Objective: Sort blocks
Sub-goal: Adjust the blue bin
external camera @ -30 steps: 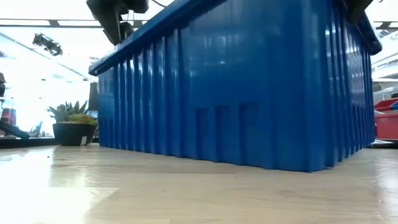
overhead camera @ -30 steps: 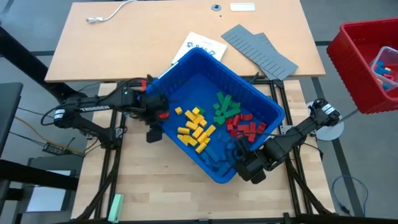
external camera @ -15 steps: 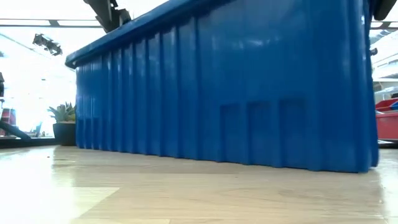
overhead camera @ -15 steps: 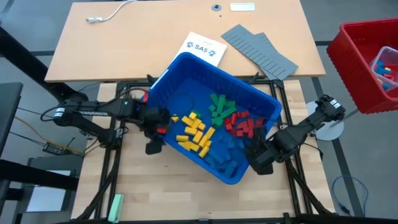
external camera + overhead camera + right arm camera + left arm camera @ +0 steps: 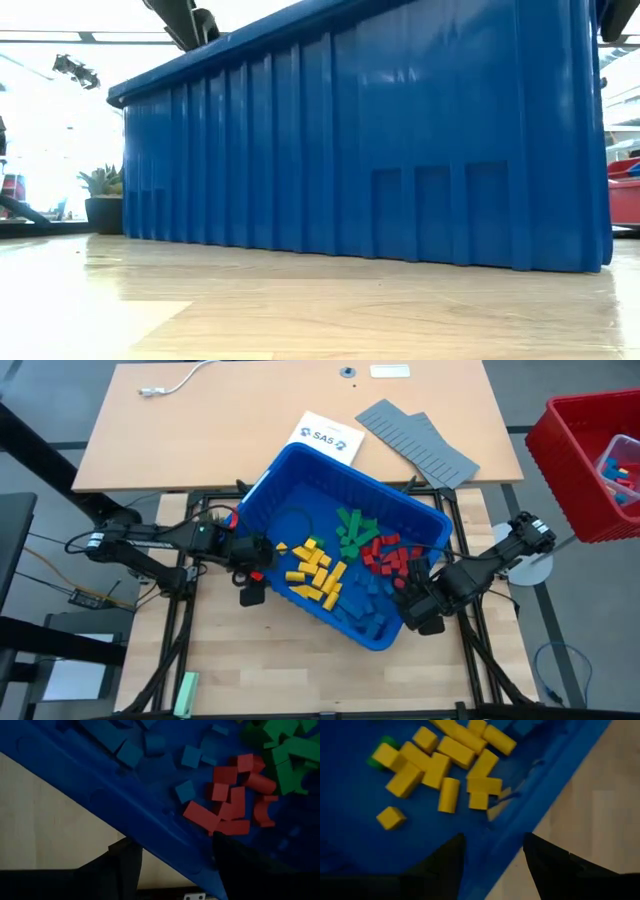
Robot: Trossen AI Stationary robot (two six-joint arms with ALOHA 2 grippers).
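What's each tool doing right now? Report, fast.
Left tool: astride the blue bin's rim; grip cannot be told.
Right tool: astride the same rim; cannot be told.
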